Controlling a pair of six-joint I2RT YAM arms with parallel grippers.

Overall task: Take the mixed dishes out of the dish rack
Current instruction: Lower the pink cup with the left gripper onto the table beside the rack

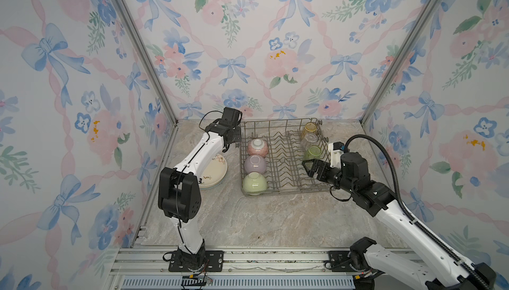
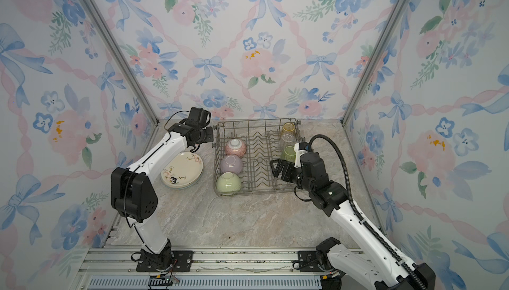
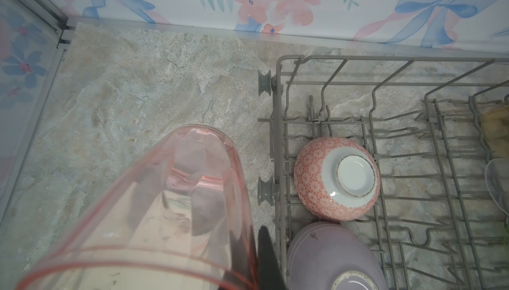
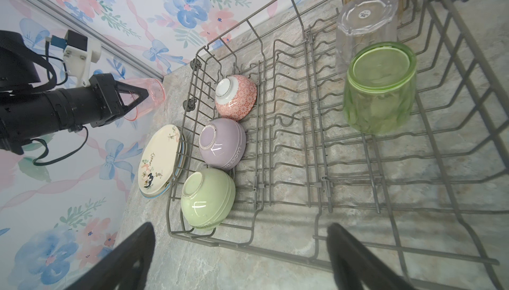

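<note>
Right wrist view: pink tumbler (image 4: 155, 93) held outside the rack (image 1: 283, 162)

The left fingers (image 4: 143, 92) are clamped on the pink tumbler at the rack's 10 o'clock, probably to set it on the tabletop (image 1: 261, 219) near the plates (image 4: 158, 162) stacked at 9 o'clock. Three bowls (image 4: 223, 144) sit upside down along the rack's 9 o'clock side, and three tumblers (image 4: 366, 24) along its 3 o'clock side. The right fingers (image 4: 132, 255) gape wide at 4 o'clock, likely lined up for the green tumbler (image 4: 380, 87)
</note>
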